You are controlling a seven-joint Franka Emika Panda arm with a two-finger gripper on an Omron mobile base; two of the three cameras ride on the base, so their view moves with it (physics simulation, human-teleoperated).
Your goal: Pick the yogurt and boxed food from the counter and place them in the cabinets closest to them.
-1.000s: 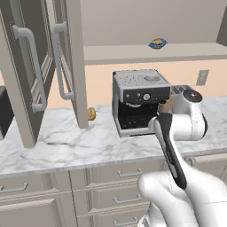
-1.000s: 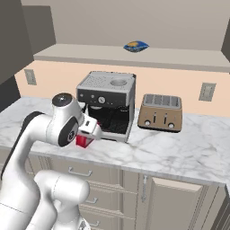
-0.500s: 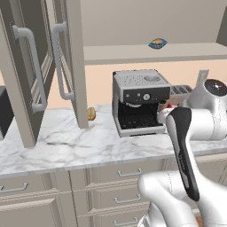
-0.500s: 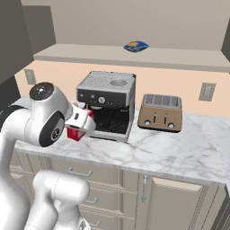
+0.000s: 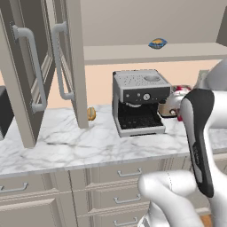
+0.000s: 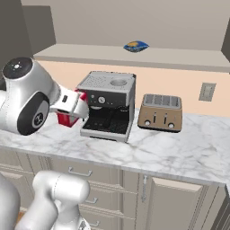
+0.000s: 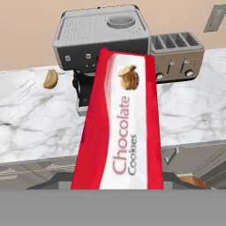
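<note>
We are counting one red boxed food (image 7: 117, 128), one coffee machine (image 6: 109, 104) and one toaster (image 6: 160, 112) standing toward the back edge of the counter (image 6: 170, 152). We are also seeing one small brown item (image 5: 91, 113), possibly a nut, near the back edge, one blue-and-yellow item (image 6: 136, 45) on the ledge, and two open cabinets doors (image 5: 29, 75).

Arm swung since a second ago: in the right base view, big joint now at far left of frame, higher than before; gripper (image 6: 73, 106) with red boxed food (image 6: 68, 117) lifted from left-centre to just left of the espresso machine (image 6: 109, 104), box partly hidden behind the hand. In the left base view, forearm shifted from centre-right to the right edge, upper body filling the lower right. Hand view: boxed food (image 7: 118, 132) clamped, above the counter (image 7: 35, 128).
</note>
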